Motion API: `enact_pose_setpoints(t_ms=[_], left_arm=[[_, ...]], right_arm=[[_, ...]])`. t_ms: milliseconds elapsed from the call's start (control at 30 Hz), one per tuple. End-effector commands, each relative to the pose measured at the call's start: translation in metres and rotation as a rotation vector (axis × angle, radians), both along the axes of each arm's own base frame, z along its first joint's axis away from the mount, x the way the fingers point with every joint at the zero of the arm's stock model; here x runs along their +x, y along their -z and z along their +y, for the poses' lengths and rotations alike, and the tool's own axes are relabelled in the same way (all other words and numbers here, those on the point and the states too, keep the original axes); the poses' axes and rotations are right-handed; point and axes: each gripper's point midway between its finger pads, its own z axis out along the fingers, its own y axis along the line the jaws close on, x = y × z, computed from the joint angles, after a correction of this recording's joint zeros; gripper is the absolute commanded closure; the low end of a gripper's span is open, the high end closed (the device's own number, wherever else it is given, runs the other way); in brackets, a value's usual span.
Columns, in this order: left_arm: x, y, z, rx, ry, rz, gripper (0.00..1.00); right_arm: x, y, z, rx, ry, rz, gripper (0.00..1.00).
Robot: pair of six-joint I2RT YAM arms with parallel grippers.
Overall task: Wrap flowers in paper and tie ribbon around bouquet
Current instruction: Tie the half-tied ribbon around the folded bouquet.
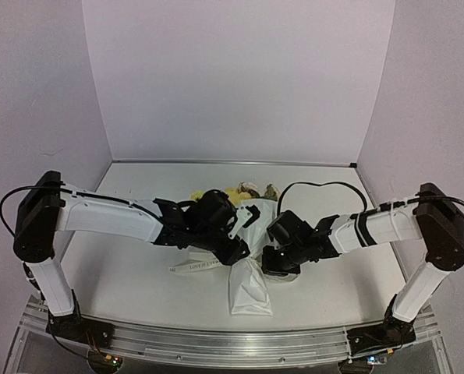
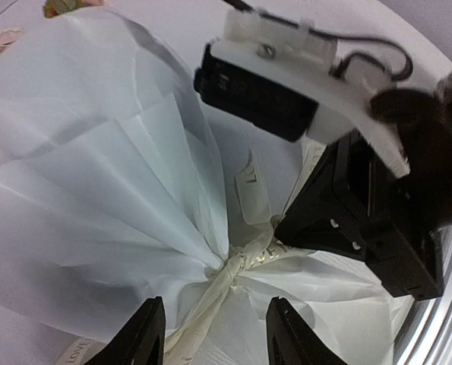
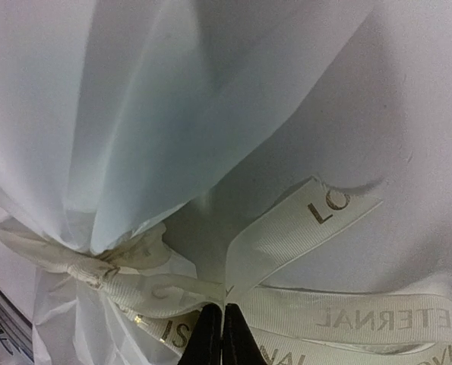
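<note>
Top external view: the bouquet (image 1: pixel 249 284) is laid at the middle of the bench (image 1: pixel 122 288), with the flowers (image 1: pixel 243 191) contained in the paper (image 2: pixel 96 190) cone and the ribbon (image 3: pixel 301 228) knotted around it. The left hand (image 2: pixel 214 331) is held apart; the right hand (image 3: pixel 222 338) is clamped on the ribbon.
</note>
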Motion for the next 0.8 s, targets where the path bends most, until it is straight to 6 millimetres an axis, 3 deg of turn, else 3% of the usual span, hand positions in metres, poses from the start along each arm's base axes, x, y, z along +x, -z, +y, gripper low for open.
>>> enact_pose_setpoints(t_ms=[0,267,633,767], left_arm=[[0.001,0.0,-0.011,0.018,0.07,-0.066,0.54],[0.0,0.018,-0.013,0.059,0.104,-0.075,0.55],[-0.004,0.056,0.002,0.191,0.109,-0.068,0.58],[-0.006,0.063,0.009,0.211,0.101,-0.054,0.59]], right_arm=[[0.008,-0.013,0.006,0.072,0.044,-0.044,1.0],[0.011,-0.016,0.009,0.107,0.048,-0.058,1.0],[0.012,-0.03,0.002,0.113,0.011,-0.103,1.0],[0.012,-0.031,-0.008,0.068,0.008,-0.122,1.0]])
